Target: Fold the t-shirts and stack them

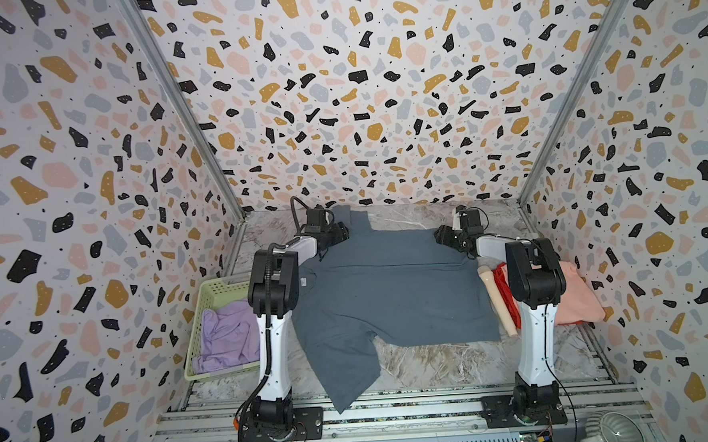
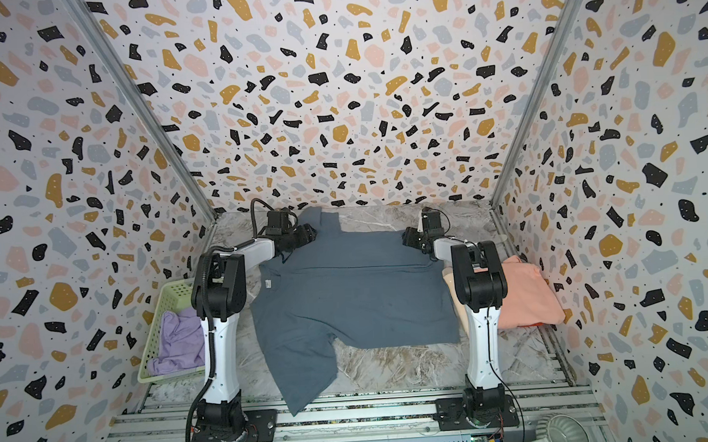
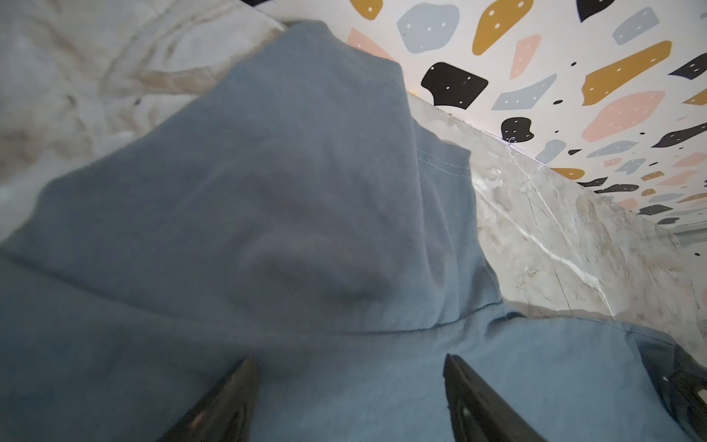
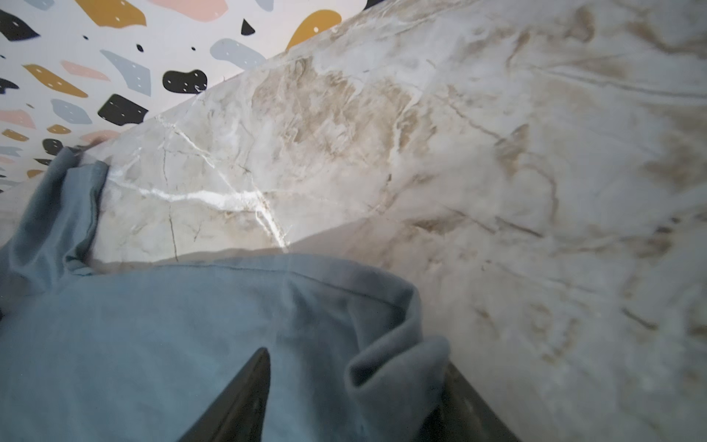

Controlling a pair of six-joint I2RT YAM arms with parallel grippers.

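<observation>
Marble-look tabletop point(image 1: 414, 364) boxed in by terrazzo-print walls point(image 1: 357, 84). Left gripper point(image 3: 348, 359) spread wide, black fingers point(image 3: 237, 386) well apart, low over the slate blue-grey t-shirt point(image 1: 389, 295) at the shoulder beside its far sleeve point(image 1: 350, 216), not clamped on the cloth. Right gripper point(image 4: 355, 359) likewise spread, a bunched fold of the same shirt's far right corner lying between the fingers, up against one of them. Shirt itself laid flat across the table's middle, white neck label point(image 1: 303, 281) toward the left arm, near sleeve point(image 1: 347, 372) trailing over the front edge onto the metal rails point(image 1: 395, 411). Further left, pale green lattice basket point(image 1: 212, 292) with a crumpled lilac t-shirt point(image 1: 229, 336) inside. Further right, behind the right arm, salmon pink t-shirt point(image 1: 577, 302) folded on top of a red t-shirt point(image 1: 506, 297), cream rod point(image 1: 496, 302) just beside them.
</observation>
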